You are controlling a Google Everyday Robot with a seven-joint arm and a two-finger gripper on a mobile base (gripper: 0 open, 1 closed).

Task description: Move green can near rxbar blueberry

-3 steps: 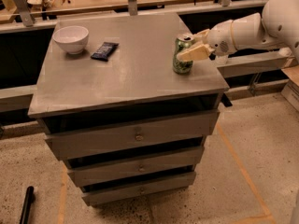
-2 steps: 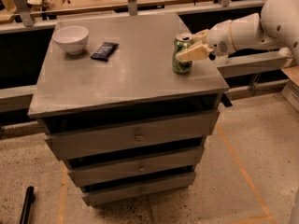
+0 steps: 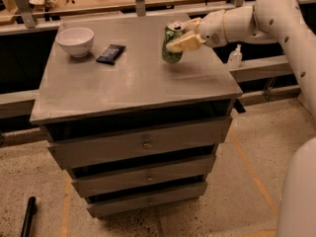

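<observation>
Grey counter with three drawers, seen from above and in front. Toward its right rear, a white arm reaches in from the right, and its tool pinches the green can between cream fingers. The can is upright; its base is a little above the surface. The rxbar blueberry lies flat at the left rear, well apart from the can, with a white bowl just beside it on the left.
</observation>
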